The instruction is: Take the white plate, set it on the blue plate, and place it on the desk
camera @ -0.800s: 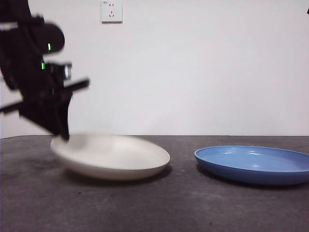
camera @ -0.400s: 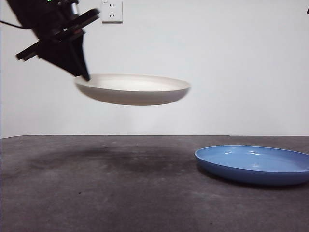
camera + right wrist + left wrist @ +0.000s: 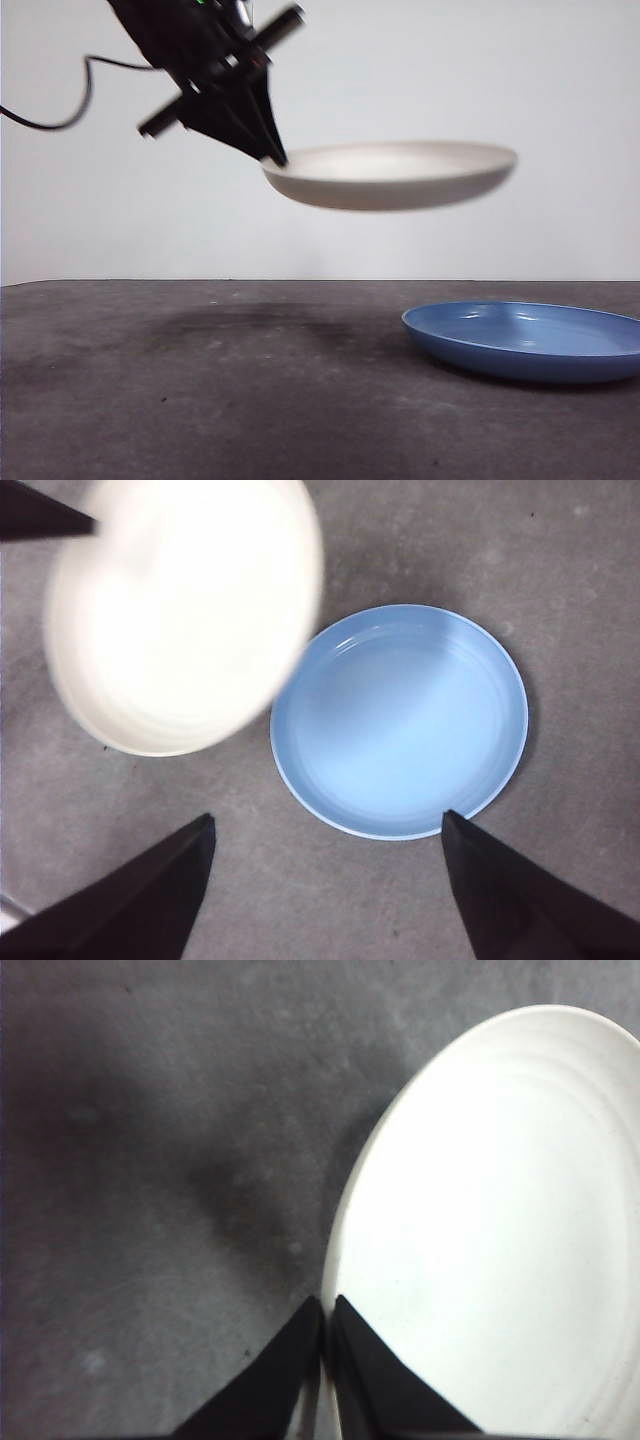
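The white plate point(image 3: 392, 174) hangs level in the air, well above the desk point(image 3: 250, 400). My left gripper point(image 3: 272, 152) is shut on its left rim, with one jaw over the rim and one under it point(image 3: 322, 1310). The plate point(image 3: 500, 1230) fills much of the left wrist view. The blue plate point(image 3: 525, 340) lies on the desk at the right, below and partly right of the white plate. From high above, my right gripper point(image 3: 325, 830) stands open and looks down on the blue plate point(image 3: 400, 720), with the white plate point(image 3: 185, 615) overlapping its edge.
A black cable point(image 3: 60, 100) loops from the left arm at the upper left. The white plate's shadow point(image 3: 260, 325) falls on the desk left of the blue plate.
The left gripper has lifted the white plate off the desk and carried it to the right, toward the blue plate. The blue plate has stayed in place.
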